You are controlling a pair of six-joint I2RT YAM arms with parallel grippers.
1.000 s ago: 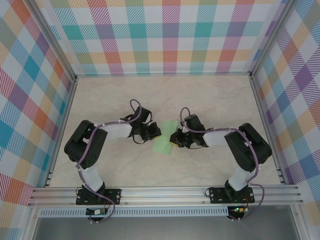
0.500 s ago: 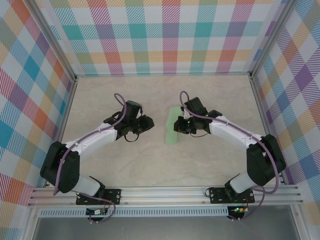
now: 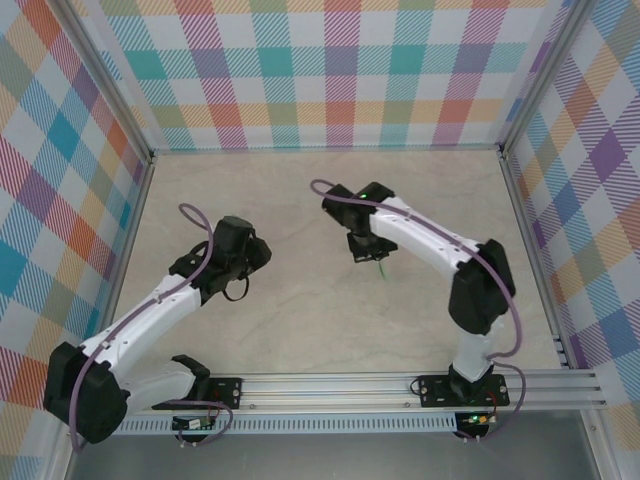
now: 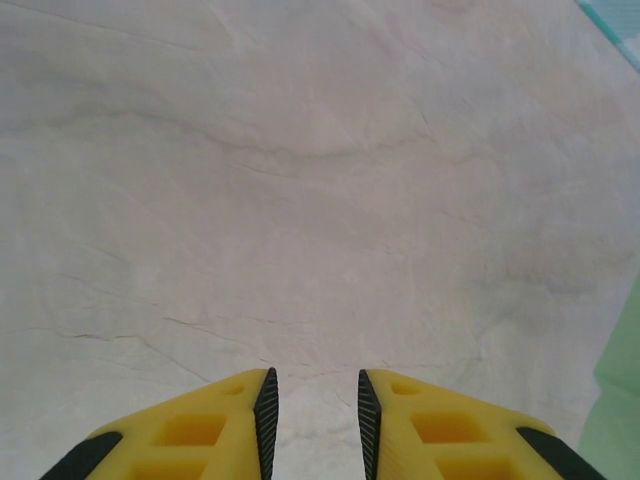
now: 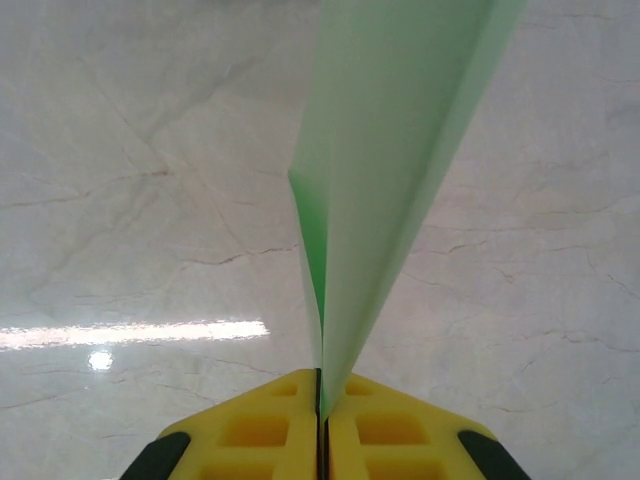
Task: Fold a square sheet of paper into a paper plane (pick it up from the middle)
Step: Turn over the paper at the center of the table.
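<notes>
Pinching the paper plane (image 5: 400, 150), tip cut off, right gripper (image 5: 322, 378); left gripper (image 4: 312, 388) ajar, empty.

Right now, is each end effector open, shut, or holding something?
Left end effector: open a little, holding nothing.
Right end effector: shut on the folded green paper.

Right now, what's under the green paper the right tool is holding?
Bare marble tabletop on both sides of the folded green paper pinched in the right tool. The strip of table the paper covers in the wrist view can't be seen.
</notes>
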